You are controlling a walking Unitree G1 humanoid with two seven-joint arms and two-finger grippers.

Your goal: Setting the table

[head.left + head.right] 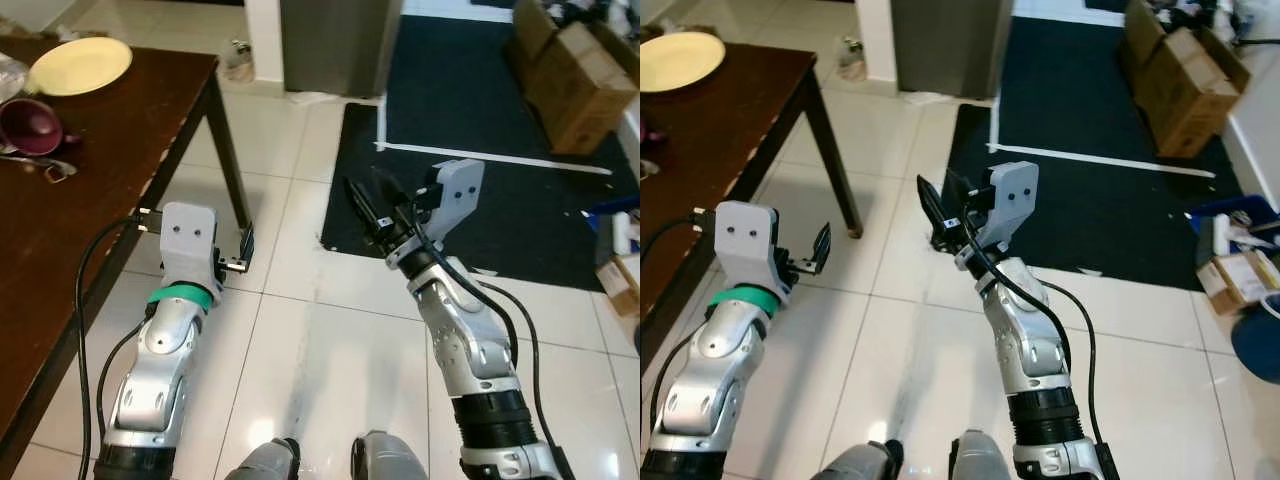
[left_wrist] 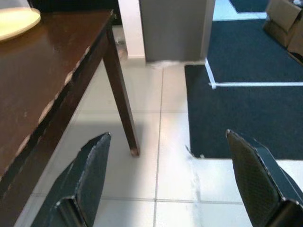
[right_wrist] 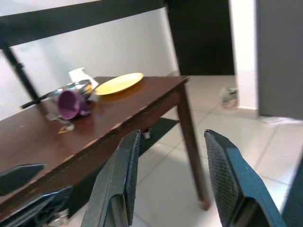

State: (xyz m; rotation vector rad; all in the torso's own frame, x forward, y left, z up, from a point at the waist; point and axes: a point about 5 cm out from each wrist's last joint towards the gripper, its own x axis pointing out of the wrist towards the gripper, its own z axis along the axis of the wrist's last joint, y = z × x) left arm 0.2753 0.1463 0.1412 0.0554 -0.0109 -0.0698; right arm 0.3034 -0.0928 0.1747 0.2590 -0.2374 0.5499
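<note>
left arm forward, low | left gripper point(image 2: 163, 182) fingers spread wide, holding nothing | right arm raised, bent | right gripper point(image 3: 170, 182) 2 fingers parted, holding nothing

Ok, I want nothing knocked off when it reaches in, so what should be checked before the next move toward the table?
1. Left gripper open and empty: ok.
2. Right gripper open and empty: ok.
3. Yellow plate flat on the table, away from the edge: not ok, it is right at the far edge.
4. Purple cup upright: not ok, it lies on its side.
5. Grippers over the tabletop: not ok, both hang over the tiled floor beside it.
6. Cutlery by the cup ready to grasp: cannot tell.
</note>
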